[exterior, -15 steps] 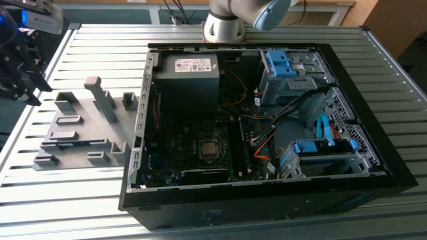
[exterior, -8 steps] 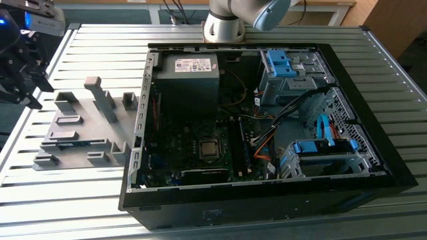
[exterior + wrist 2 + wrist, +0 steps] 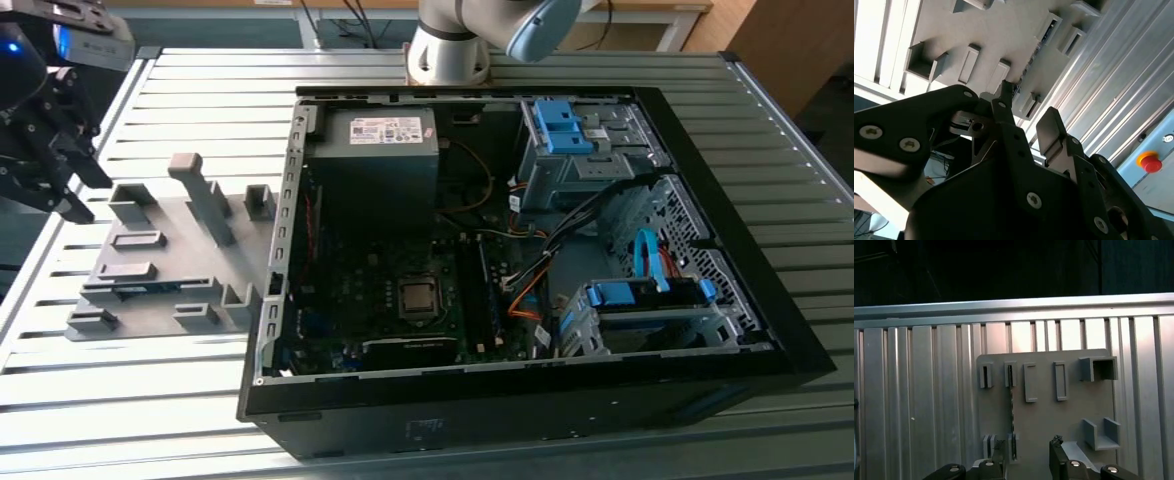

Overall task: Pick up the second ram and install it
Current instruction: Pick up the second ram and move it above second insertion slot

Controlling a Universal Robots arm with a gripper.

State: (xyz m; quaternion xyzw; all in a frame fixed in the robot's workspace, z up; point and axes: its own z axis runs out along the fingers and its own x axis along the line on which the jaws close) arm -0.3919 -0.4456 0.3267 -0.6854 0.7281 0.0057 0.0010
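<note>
The gripper [image 3: 1028, 452] hangs open and empty above the holder [image 3: 1074, 410], where the ram [image 3: 1012, 415] stands on edge. Picking up and installing are both left.

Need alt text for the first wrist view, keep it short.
The open tool hangs above a grey holder plate on a slatted metal table. The second ram stands on edge in the plate, spanning two slotted blocks, its near end close to the tool.
</note>
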